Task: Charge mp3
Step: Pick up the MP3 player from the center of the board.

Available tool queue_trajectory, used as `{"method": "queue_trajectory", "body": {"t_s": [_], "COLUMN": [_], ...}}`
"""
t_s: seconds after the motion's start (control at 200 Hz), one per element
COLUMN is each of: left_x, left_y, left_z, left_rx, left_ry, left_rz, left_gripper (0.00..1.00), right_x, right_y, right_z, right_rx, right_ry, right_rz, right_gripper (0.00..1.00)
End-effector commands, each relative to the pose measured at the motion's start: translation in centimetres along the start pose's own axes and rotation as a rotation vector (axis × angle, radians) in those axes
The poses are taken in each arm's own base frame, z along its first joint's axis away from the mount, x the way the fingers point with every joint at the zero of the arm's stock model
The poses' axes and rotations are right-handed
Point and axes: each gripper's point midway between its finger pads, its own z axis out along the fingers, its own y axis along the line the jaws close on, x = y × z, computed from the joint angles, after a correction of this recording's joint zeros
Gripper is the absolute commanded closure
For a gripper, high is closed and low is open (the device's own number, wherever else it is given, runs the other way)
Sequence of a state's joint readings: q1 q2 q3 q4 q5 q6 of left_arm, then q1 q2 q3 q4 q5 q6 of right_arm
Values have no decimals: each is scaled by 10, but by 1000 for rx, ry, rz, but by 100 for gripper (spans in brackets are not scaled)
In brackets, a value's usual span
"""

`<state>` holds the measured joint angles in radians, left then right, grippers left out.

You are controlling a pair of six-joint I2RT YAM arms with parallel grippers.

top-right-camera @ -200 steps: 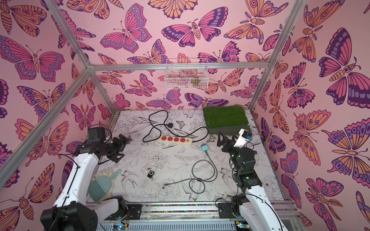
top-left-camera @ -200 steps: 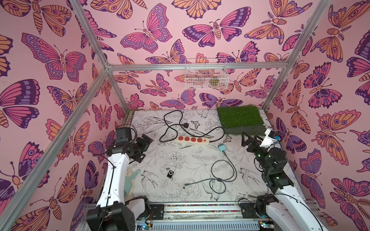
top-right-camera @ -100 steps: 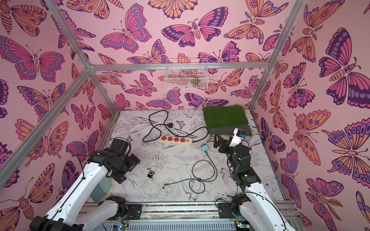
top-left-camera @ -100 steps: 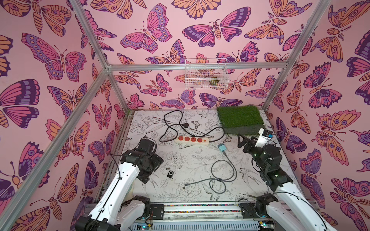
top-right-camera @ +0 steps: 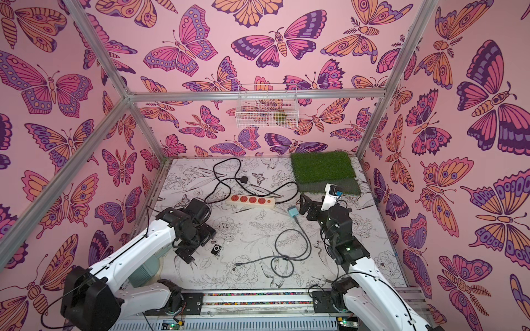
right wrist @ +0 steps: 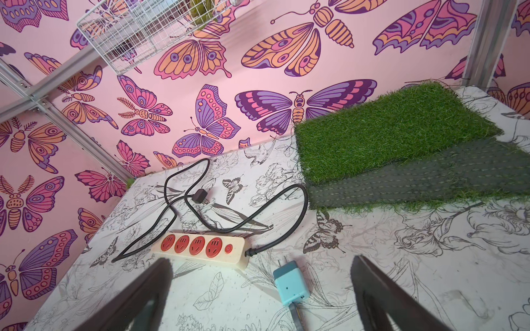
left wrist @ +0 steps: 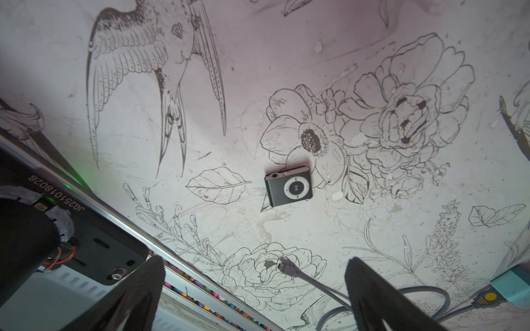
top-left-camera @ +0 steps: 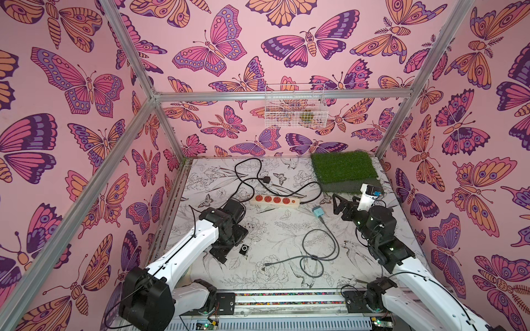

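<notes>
Lying just beside the wide-open, empty left hand (left wrist: 255,260): one mp3 (left wrist: 288,186); right hand (right wrist: 261,258) equally spread, empty.

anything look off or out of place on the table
The grass mat's near edge shows dark backing, as if folded over. The power strip's plug lies loose on the table, connected to nothing.

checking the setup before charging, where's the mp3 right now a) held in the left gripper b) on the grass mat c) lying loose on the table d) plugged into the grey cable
c: the mp3 lies flat on the table, apart from the open left gripper, and the grey cable's small plug lies free, not joined to it.
</notes>
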<state>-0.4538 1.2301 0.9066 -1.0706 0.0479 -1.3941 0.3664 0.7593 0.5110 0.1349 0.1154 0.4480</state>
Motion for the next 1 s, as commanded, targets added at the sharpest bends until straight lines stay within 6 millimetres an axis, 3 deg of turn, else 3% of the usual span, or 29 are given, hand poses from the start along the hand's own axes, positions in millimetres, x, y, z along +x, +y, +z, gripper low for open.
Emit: {"method": "queue_trajectory", "body": {"t_s": [0.0, 0.29, 0.736, 0.997], "left_x": [-1, 8, 17, 16], "left_y": [-7, -10, -15, -16], "left_z": [7, 50, 70, 74], "left_rx": [3, -60, -69, -66], "left_ry": [-22, 9, 21, 15], "left_rz": [-8, 5, 11, 7], "left_gripper": [0, 4, 17, 20], "right_x": [-13, -9, -6, -5], "right_y": [10, 22, 28, 31], "right_z": [-3, -2, -1, -1], "right_rx": [-13, -56, -74, -83], "right_ry": [-19, 1, 13, 19], "right_rz": [-25, -43, -60, -67], "right_gripper": [1, 1, 1, 1]}}
